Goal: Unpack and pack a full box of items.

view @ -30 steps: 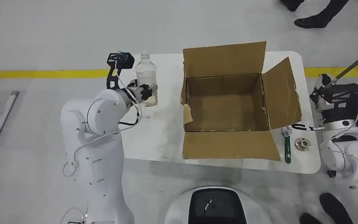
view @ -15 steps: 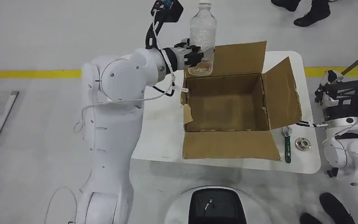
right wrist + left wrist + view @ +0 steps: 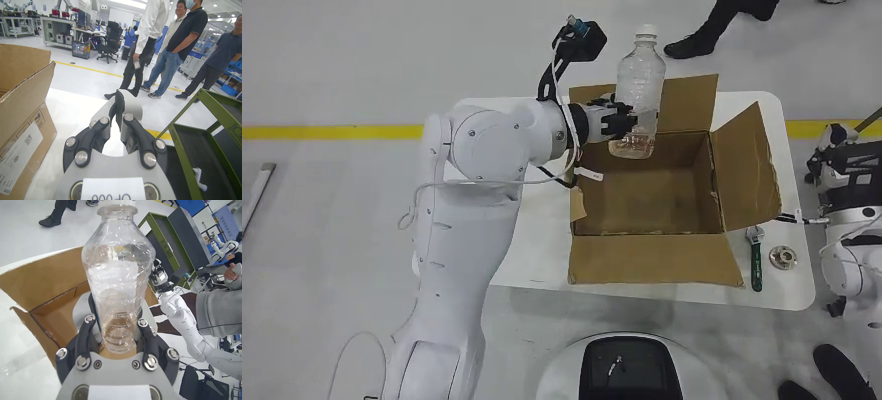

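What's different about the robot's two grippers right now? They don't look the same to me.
The left gripper is shut on a clear bottle; the right gripper is shut with nothing in it. The left gripper is up over the open cardboard box; the right gripper is off to the side of the box, by the table edge. Both are black and silver.

Clamps a clear plastic bottle (image 3: pixel 117 266) near its base with the left gripper (image 3: pixel 115 317), one black finger pressed to each side, at nine and three o'clock of the bottle. Holds it neck pointing away from the wrist, no liquid discernible inside. Faces an open cardboard box (image 3: pixel 47 281) beyond the bottle, brown flaps spread from nine to twelve o'clock, on a white table (image 3: pixel 17 344). Looks out at two o'clock on the right gripper (image 3: pixel 158 275) on its white arm, before a green cart (image 3: pixel 170 247).
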Action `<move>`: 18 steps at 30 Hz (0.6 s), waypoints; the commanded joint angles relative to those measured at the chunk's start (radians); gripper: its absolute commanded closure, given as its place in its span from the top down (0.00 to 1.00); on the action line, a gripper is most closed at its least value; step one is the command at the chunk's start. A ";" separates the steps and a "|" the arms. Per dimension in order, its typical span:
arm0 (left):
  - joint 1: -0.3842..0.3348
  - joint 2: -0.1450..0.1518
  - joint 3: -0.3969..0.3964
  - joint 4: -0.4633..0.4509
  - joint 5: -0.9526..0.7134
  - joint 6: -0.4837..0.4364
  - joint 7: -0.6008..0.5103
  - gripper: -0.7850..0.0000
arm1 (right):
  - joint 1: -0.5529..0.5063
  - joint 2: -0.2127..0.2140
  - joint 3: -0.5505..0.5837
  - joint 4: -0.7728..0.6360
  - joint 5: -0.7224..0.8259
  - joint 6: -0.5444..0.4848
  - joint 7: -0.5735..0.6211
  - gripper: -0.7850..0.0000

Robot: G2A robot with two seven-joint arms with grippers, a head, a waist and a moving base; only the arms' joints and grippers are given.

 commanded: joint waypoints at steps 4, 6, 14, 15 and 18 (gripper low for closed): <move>0.000 0.000 0.000 0.000 0.000 0.000 0.000 0.00 | -0.001 -0.001 0.001 0.006 0.003 -0.005 -0.002 0.00; 0.000 0.000 0.000 0.000 0.000 0.000 0.000 0.00 | -0.003 -0.002 -0.001 0.009 0.002 -0.007 -0.003 0.00; 0.031 -0.010 0.097 0.067 -0.034 0.027 0.026 0.00 | -0.003 -0.002 0.002 0.010 -0.001 -0.012 -0.003 0.00; 0.027 -0.012 0.112 0.082 -0.032 0.042 0.024 0.00 | -0.002 -0.003 0.002 0.010 -0.002 -0.012 -0.002 0.00; 0.012 -0.016 0.154 0.135 -0.026 0.086 -0.015 0.00 | -0.003 -0.003 0.003 0.011 -0.002 -0.011 -0.002 0.00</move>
